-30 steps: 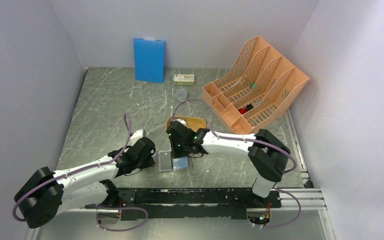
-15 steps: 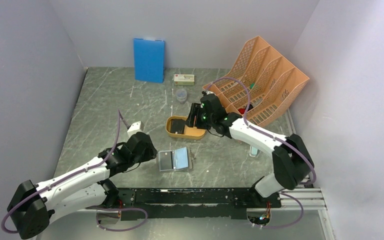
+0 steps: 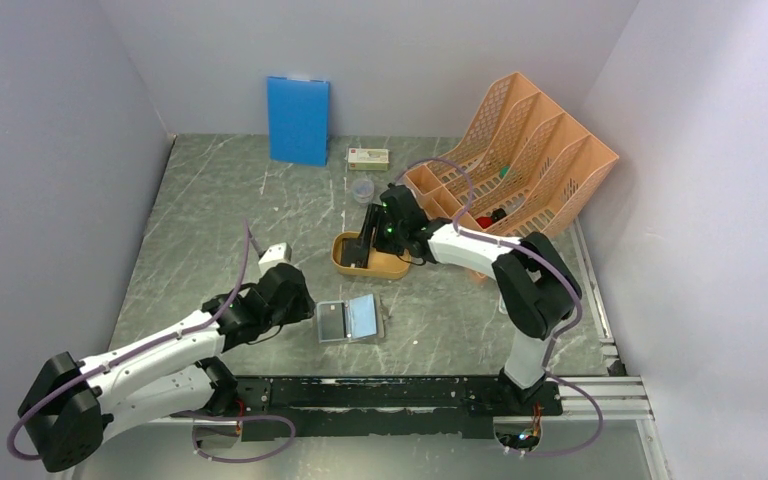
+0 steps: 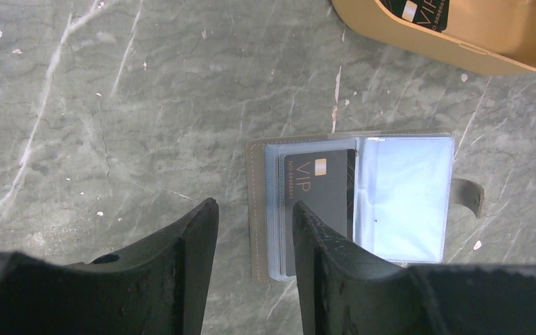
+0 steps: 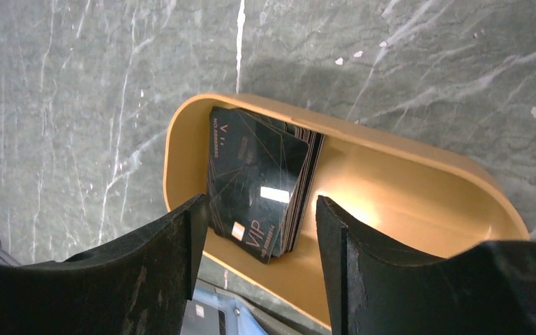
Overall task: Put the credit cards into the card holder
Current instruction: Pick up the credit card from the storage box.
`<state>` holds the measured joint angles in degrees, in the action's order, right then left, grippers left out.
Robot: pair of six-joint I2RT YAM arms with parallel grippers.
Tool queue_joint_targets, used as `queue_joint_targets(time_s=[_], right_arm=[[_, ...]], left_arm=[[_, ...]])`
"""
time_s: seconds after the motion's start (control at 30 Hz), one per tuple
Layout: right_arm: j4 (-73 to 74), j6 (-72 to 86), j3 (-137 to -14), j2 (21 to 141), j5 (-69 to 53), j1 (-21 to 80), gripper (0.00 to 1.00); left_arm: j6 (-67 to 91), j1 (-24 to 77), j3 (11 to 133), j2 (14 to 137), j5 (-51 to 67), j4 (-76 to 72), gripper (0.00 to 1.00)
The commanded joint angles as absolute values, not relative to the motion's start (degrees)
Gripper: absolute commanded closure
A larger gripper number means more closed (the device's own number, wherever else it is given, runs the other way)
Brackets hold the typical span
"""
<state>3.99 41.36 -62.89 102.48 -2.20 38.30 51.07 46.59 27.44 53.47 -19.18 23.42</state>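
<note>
The grey card holder (image 3: 348, 320) (image 4: 259, 209) lies open and flat on the table, its pale blue pockets facing up. One black VIP credit card (image 4: 321, 199) sits in its left pocket. A stack of black credit cards (image 5: 262, 174) lies in the left end of the mustard tray (image 5: 419, 164) (image 3: 392, 266). My right gripper (image 5: 259, 201) (image 3: 365, 240) hangs open just above that stack, holding nothing. Open and empty too, my left gripper (image 4: 255, 206) (image 3: 303, 305) hovers over the holder's left edge.
An orange mesh file rack (image 3: 510, 165) stands at the back right, close behind the right arm. A blue board (image 3: 298, 120) leans on the back wall, with a small box (image 3: 368, 157) and a clear cup (image 3: 362, 190) near it.
My right gripper left the card holder, swung back to the tray and opened. The left gripper opened and let go of the holder's left edge.
</note>
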Motion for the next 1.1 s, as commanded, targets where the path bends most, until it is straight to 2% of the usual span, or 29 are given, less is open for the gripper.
queue_joint_targets(time_s=[0.0, 0.37, 1.03, 1.07], right_arm=[[1.86, 42.18, -64.75, 105.28, -1.68, 37.75, 0.39], [0.74, 42.52, -65.22, 109.52, -4.68, 36.82, 0.52], [-2.52, 43.74, -61.07, 107.87, -7.83, 34.72, 1.0], [-2.54, 44.12, -60.82, 107.54, -8.02, 34.56, 1.0]], left_arm=[[51.77, 46.58, 26.55, 54.06, -18.3, 21.16, 0.52], [51.94, 46.58, 26.66, 55.33, -17.73, 21.36, 0.55], [52.21, 46.58, 26.56, 57.5, -17.39, 20.83, 0.58], [52.23, 46.58, 26.56, 57.36, -17.48, 20.91, 0.58]])
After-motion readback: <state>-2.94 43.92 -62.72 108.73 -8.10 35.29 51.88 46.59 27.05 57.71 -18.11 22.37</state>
